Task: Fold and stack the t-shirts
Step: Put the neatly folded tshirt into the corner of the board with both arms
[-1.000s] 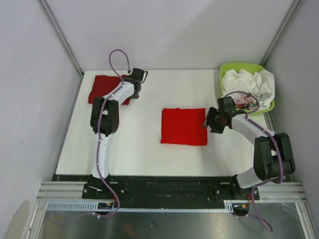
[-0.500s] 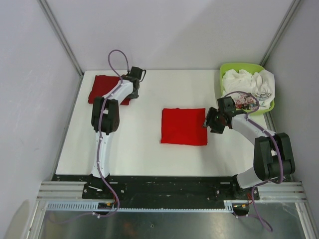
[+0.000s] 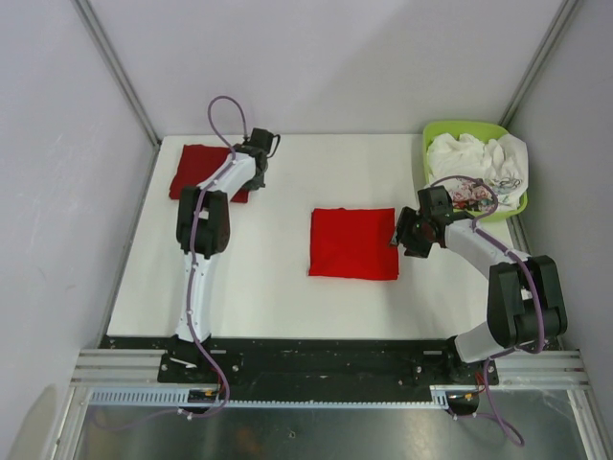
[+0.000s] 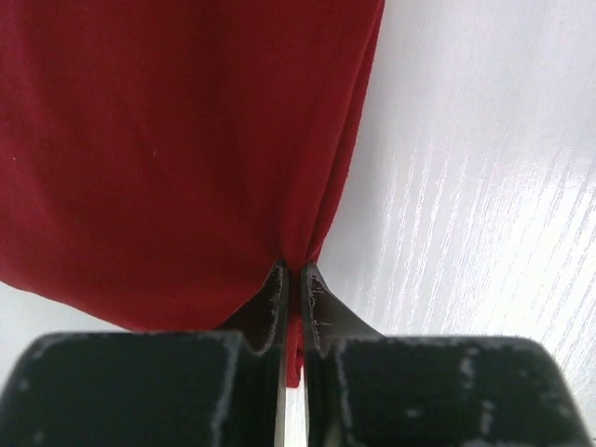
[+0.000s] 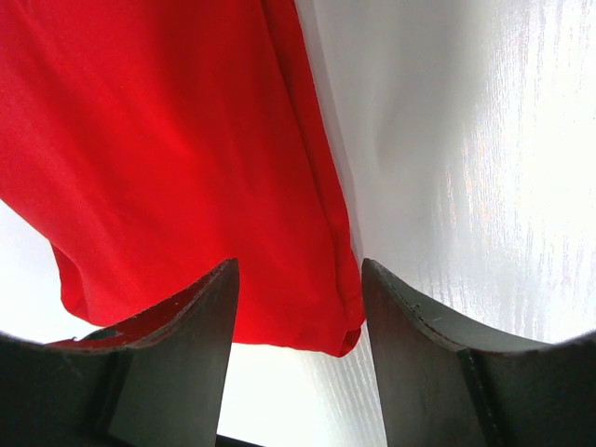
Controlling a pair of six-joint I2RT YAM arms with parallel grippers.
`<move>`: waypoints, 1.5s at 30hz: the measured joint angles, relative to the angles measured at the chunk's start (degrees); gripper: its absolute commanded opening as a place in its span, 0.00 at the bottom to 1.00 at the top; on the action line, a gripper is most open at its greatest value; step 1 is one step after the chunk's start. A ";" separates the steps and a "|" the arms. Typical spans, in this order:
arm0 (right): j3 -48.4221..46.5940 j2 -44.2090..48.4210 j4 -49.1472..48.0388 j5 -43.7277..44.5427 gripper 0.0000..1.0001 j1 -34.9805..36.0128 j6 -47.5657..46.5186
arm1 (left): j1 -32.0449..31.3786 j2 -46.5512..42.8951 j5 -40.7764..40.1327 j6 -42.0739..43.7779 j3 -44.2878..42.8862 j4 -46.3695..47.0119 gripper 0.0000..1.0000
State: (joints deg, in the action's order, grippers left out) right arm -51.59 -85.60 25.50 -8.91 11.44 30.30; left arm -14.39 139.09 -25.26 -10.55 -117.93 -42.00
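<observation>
Left wrist view: left gripper [image 4: 291, 279], newly closed, pinches dark red t-shirt [image 4: 168, 149] edge for stacking; right gripper [image 5: 298, 279] open, empty.

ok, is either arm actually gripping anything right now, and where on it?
The left fingers are pinched shut on the darker red t-shirt, at its side edge. The right fingers stand open at the bright red t-shirt's corner and hold nothing.

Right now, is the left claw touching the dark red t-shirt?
Touching. The left wrist view shows the left claw closed on the edge of the dark red t-shirt, with cloth pinched between its jaws.
</observation>
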 measured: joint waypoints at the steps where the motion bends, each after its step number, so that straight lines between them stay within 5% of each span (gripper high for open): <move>1: 0.00 0.00 0.00 0.00 0.60 0.00 -0.13 | -0.02 0.00 0.00 -0.09 0.02 -0.02 0.01; 13: 0.92 0.85 -0.33 0.02 0.60 0.00 -0.35 | -1.68 -6.47 3.23 -8.96 9.94 0.92 0.00; 36: 9.60 15.91 2.40 1.01 0.61 -0.07 0.11 | -17.59 -17.27 10.60 -28.89 25.24 0.39 0.01; 40: 9.62 17.59 3.41 1.14 0.62 -0.07 0.13 | -17.94 -17.27 11.10 -29.09 25.24 0.50 0.14; 45: 9.84 17.75 2.89 0.81 0.66 -0.70 0.48 | -18.01 -17.79 12.68 -28.04 25.24 0.79 0.49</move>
State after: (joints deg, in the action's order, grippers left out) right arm -41.76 -67.85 28.38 -8.10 10.74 30.79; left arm -32.40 121.30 -12.58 -38.59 -92.68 -41.21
